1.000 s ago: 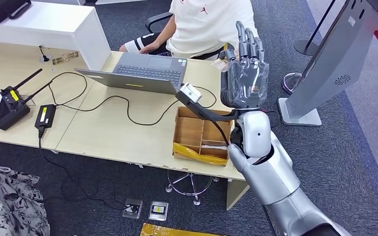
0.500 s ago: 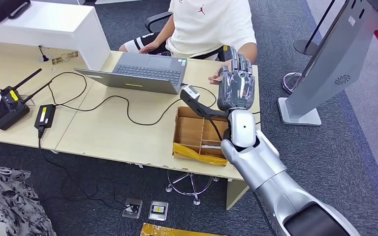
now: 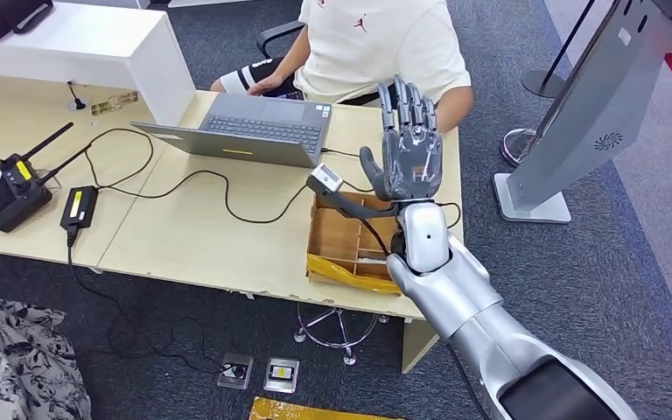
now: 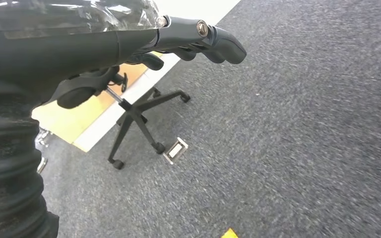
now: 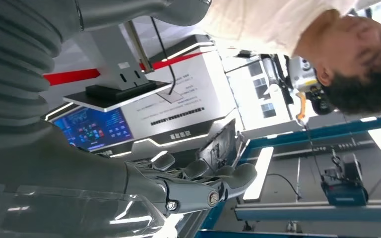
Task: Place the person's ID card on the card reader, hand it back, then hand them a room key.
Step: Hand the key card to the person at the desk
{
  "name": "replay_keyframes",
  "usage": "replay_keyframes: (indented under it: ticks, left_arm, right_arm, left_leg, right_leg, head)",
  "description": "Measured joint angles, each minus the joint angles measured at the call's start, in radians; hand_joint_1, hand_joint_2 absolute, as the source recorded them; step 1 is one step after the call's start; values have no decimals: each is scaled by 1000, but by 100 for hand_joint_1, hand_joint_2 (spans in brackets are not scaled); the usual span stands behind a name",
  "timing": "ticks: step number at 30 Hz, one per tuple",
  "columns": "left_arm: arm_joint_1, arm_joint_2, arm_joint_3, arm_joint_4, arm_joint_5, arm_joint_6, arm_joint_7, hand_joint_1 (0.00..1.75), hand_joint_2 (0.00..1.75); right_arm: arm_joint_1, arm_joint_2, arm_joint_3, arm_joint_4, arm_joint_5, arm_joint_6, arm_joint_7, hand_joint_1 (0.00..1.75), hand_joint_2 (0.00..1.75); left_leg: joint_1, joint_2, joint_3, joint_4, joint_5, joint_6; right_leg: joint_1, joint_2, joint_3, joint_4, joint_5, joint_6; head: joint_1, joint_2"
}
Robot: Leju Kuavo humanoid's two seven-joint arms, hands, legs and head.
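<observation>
My right hand is raised above the desk's right end, fingers up and spread, thumb out to the side, holding nothing. In the right wrist view that hand has its fingers stretched out with nothing in them. It hovers over the far edge of a compartmented cardboard box. Just behind it a person in a white T-shirt sits at the desk, their near forearm hidden by my hand. My left hand hangs over grey carpet, fingers extended and holding nothing.
A grey laptop lies open left of the box, with black cables across the desk. A black radio controller and a power adapter lie far left. A grey kiosk stand rises at the right. A chair base stands under the desk.
My right hand has come down and moved left, toward the box, with its thumb now spread. The person's hand with a small card, seen beside my fingers earlier, is now covered by my hand.
</observation>
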Motion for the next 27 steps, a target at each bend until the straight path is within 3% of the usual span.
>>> replay_keyframes:
  ticks: [10,17,21,27]
  left_arm:
    - [0,-10,52,-2,-52,0,47,0,175]
    - [2,-22,95,-31,-128,0,71,0,175]
    - [1,-27,115,-48,-182,0,77,0,175]
    - [-1,-35,140,-75,-221,0,74,0,175]
  right_arm:
    - [201,-73,-2,-419,7,1,1,0,175]
    - [439,-216,-49,-756,-88,3,36,0,175]
    - [546,-285,-48,-879,-171,86,-18,0,175]
    - [621,-336,17,-934,-252,251,-97,0,175]
  left_leg:
    - [0,4,2,0,-1,0]
    - [0,6,5,0,-3,0]
    - [0,8,5,0,-4,1]
    - [0,8,5,0,-4,0]
  right_leg:
    - [0,4,0,0,0,0]
    - [-1,5,3,-1,0,0]
    - [-1,6,3,-1,0,0]
    - [0,6,3,-1,0,0]
  head:
    - [0,0]
    - [0,0]
    - [0,0]
    - [0,0]
